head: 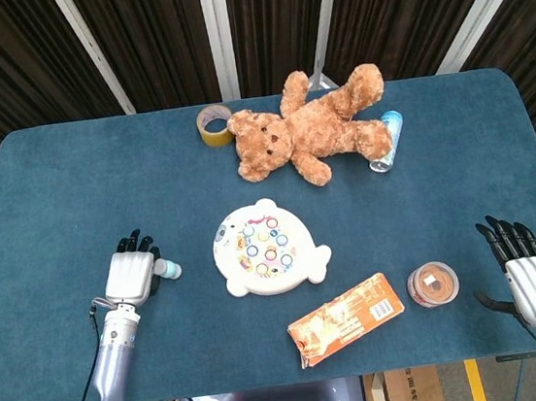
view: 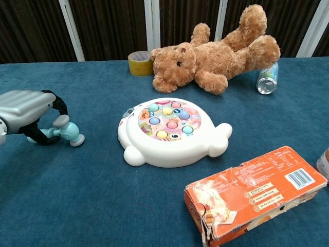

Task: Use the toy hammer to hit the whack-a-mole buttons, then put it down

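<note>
Dark slatted panels back the blue felt table (head: 71, 186). Centre frame sits the white seal-shaped whack-a-mole toy (head: 266, 250), buttons upward for striking. At lower left, the left hand (view: 28, 110) curls around the pale blue toy hammer (view: 64, 131)'s handle, seemingly securing a grip. Lower right, the right hand (head: 529, 271) rests released, fingers extended.

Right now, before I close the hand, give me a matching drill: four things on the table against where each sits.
Things:
1. Pale blue plastic toy hammer
2. White round whack-a-mole game board
3. Yellow ring of packing tape
4. Torn orange cardboard box

Places:
A. Near edge, right of centre
B. Far side, beside the brown plush teddy bear's head
C. Under the left hand's curled fingers
D. Middle of the blue cloth

Pairs: 1-C, 2-D, 3-B, 4-A
</note>
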Tool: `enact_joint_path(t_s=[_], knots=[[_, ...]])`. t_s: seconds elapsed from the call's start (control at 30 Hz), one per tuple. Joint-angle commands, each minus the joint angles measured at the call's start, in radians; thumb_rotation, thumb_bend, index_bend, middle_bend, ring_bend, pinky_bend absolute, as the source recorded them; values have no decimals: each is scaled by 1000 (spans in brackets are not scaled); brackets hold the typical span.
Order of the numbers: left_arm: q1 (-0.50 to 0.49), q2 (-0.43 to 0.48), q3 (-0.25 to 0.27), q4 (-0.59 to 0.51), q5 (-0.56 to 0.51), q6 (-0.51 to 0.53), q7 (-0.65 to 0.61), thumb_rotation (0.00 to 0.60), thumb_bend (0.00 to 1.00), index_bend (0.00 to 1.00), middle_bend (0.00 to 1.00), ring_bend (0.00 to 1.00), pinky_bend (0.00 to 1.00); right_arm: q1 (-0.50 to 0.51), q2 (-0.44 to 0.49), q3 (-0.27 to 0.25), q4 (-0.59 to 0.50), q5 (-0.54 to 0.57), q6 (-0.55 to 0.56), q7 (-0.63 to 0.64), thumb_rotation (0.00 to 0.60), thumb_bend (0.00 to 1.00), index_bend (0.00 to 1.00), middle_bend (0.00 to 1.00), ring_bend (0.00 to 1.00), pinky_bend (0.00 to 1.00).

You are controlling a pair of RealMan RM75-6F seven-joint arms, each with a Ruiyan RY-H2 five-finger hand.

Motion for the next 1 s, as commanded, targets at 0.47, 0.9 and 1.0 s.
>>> enact_joint_path(t_s=[0.47, 0.9, 1.0], knots=[[-16, -21, 14, 24, -18, 9, -3, 600, 446, 574, 351, 250, 399, 0, 1, 1, -2, 3, -1, 2, 600, 193, 0, 0, 0, 0], [-21, -13, 30, 46, 103, 53, -74, 600, 540, 683, 535, 470, 623, 0, 1, 2, -3, 7, -3, 3, 600, 193, 0, 0, 0, 0], [-31, -2, 39, 40, 138, 49, -74, 600, 543, 683, 540, 473, 629, 0, 1, 2, -3, 6, -3, 3, 600, 193, 0, 0, 0, 0]])
